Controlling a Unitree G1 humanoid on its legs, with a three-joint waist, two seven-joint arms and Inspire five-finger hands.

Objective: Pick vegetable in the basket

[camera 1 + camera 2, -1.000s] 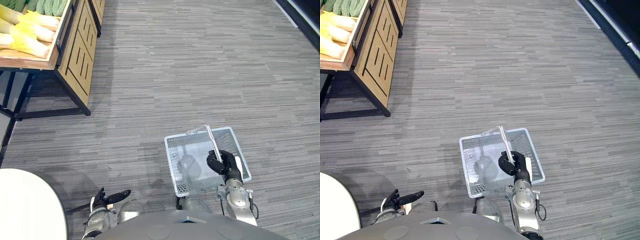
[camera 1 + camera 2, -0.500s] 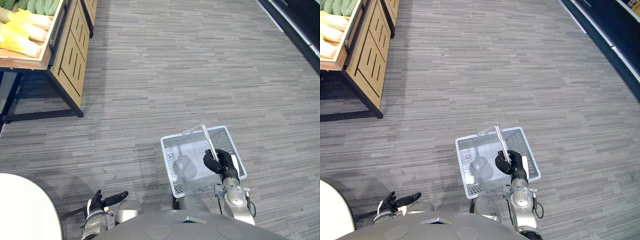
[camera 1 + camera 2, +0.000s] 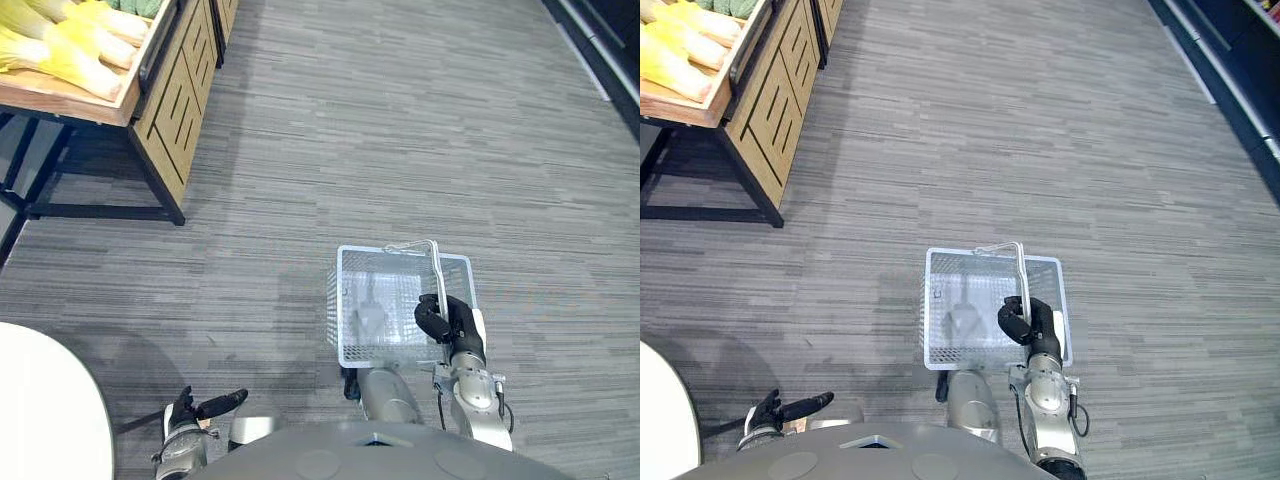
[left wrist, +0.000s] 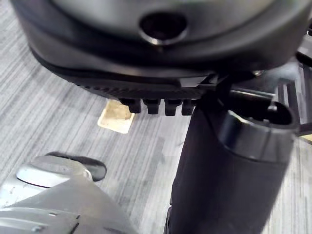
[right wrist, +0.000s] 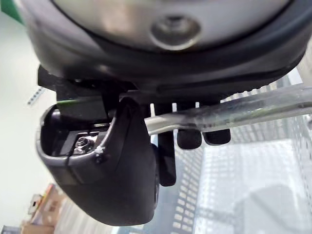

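A white mesh basket [image 3: 352,300] hangs low over the carpet in front of me, and its mesh floor is bare. My right hand [image 3: 446,318] is shut on its thin metal handle [image 3: 433,268]. In the right wrist view the fingers [image 5: 189,137] curl over the handle [image 5: 253,109]. Pale yellow leafy vegetables [image 3: 62,52] lie in a wooden crate [image 3: 148,70] at the far left, well away from the basket. My left hand [image 3: 203,408] hangs low at the left with straight fingers and holds nothing.
The crate sits on a wooden stand with black legs [image 3: 150,185]. Darker green vegetables [image 3: 732,6] lie behind the yellow ones. A white rounded surface [image 3: 45,410] fills the lower left corner. A dark shelf base [image 3: 600,55] runs along the far right.
The whole view has shifted, so the camera moved. The basket now hangs squarer under my right hand, which keeps its hold on the handle.
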